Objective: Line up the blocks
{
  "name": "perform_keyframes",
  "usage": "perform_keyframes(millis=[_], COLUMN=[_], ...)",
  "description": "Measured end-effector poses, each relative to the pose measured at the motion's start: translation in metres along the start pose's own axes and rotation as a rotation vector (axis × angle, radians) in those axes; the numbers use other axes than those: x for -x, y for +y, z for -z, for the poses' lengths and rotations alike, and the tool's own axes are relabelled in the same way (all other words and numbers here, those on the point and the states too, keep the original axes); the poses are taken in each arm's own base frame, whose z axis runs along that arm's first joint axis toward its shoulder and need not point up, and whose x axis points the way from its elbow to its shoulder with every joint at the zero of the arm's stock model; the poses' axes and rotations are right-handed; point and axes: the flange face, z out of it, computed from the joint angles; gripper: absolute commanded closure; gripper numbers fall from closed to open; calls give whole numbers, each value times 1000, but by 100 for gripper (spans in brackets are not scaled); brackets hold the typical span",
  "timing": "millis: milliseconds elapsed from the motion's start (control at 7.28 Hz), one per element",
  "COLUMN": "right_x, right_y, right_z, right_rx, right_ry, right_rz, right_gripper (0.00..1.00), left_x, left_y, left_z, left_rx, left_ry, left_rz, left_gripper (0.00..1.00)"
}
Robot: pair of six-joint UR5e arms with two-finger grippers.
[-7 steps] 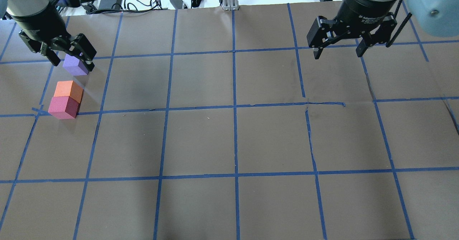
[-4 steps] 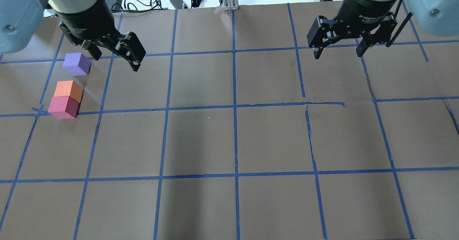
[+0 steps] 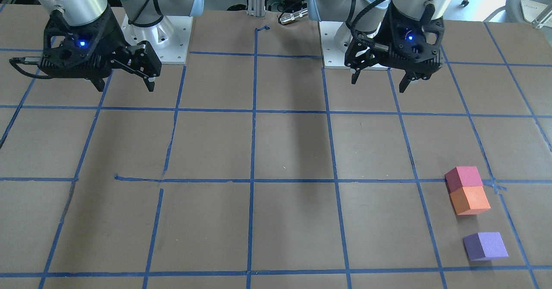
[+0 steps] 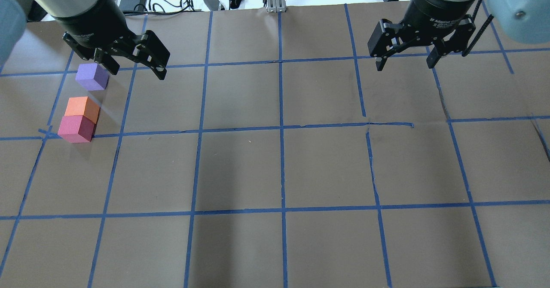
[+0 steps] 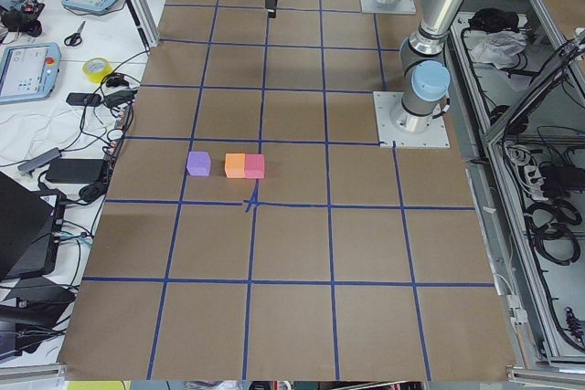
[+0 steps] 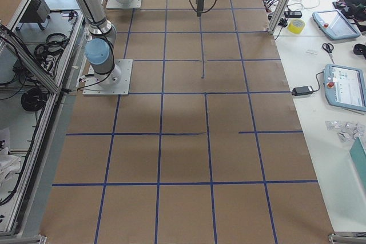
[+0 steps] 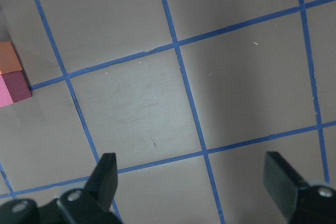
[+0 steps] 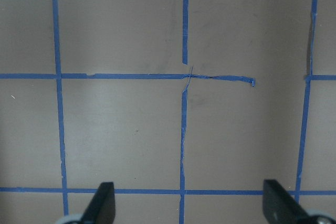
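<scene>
**Front-facing view:** the left gripper [image 3: 379, 82] and right gripper [image 3: 125, 84] are hanging spread and empty above the desk [image 3: 276, 151]. The pinkish-red block [image 3: 463, 177] is touching the orange block [image 3: 470, 200]. The purple block [image 3: 485, 246] is sitting apart, roughly in line.

**Overhead view:** the left gripper is hanging raised on the blocks' side.

**Left wrist view:** only the orange and pinkish-red edges are showing.

The blocks are looking like light, soft foam, so a gentle pinch on opposite flat faces should suit.

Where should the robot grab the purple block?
The purple block sits flat and alone, with a gap to the orange block. So probably pinch two opposite flat sides, straight down from above; the open left gripper has room.
</scene>
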Motion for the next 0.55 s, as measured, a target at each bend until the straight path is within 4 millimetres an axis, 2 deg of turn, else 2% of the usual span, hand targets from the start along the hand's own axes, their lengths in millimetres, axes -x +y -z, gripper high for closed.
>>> perform_keyframes(millis=[549], right_x=[0], right_y=[0], right_z=[0], right_rx=[0], right_ry=[0], right_rz=[0], right_gripper=[0], left_x=[11], left_y=[2], left_z=[11], left_rx=[-47], left_ry=[-6], left_rz=[30], left_gripper=[0])
